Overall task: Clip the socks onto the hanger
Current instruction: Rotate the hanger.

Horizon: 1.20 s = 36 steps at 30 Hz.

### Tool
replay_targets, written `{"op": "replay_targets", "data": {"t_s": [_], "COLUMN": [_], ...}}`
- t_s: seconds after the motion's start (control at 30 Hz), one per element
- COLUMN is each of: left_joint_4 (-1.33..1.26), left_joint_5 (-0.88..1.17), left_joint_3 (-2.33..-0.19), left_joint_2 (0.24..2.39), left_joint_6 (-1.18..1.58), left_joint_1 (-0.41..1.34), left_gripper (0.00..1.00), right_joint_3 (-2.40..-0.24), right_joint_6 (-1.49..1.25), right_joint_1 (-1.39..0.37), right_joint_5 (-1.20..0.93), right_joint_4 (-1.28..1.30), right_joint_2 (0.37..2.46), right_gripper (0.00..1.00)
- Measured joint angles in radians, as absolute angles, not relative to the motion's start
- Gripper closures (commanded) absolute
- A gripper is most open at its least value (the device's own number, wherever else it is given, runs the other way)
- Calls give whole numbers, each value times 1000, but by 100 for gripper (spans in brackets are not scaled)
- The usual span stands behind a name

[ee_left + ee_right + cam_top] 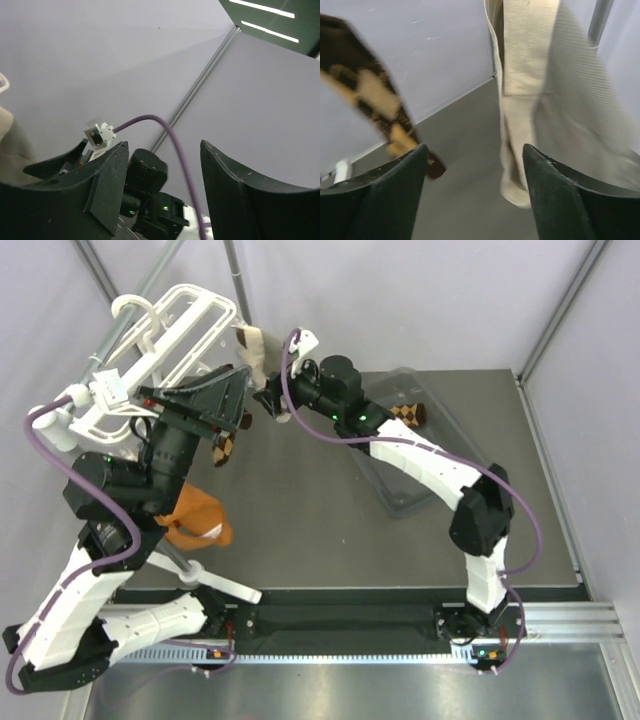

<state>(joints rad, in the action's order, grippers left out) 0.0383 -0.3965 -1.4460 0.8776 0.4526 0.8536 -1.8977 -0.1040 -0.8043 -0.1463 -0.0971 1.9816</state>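
Note:
The white hanger hangs at the far left. One argyle sock dangles under it, its top hidden behind my left gripper; it also shows in the right wrist view, hanging free. The second argyle sock lies in the clear bin. My left gripper is open and empty, facing the right arm. My right gripper is open and empty in its wrist view, between the dangling argyle sock and a hanging beige sock.
The beige sock hangs at the hanger's right end. An orange sock hangs by the left arm. A grey metal pole stands behind the hanger. The dark mat covers the table.

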Motion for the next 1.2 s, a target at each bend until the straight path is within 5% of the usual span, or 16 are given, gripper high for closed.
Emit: {"op": "replay_targets", "data": {"t_s": [0.2, 0.33, 0.5, 0.63, 1.03, 1.1, 1.2], "left_joint_4": [7, -67, -160, -268, -375, -374, -374], "left_joint_5": [-367, -355, -358, -375, -388, -393, -403], "left_joint_3": [-1449, -1431, -1397, -1316, -1293, -1290, -1289], "left_joint_2": [910, 910, 880, 828, 804, 799, 791], "left_joint_6": [450, 490, 558, 625, 738, 739, 739], "left_joint_1": [854, 854, 854, 854, 854, 854, 854], "left_gripper": [36, 38, 38, 37, 37, 37, 37], "right_joint_3": [-1725, -1682, -1682, -1727, -1972, -2031, -2144], "right_joint_6": [-114, -200, -332, -388, -359, -347, -322], "right_joint_1": [-860, -917, -994, -1048, -1125, -1127, -1136], "right_joint_5": [-250, -369, -410, -404, -304, -294, -273], "right_joint_4": [-125, -336, -606, -722, -723, -711, -683], "right_joint_2": [1745, 1708, 1795, 1922, 2141, 2169, 2218], "right_gripper": [10, 22, 31, 21, 21, 25, 46]}}
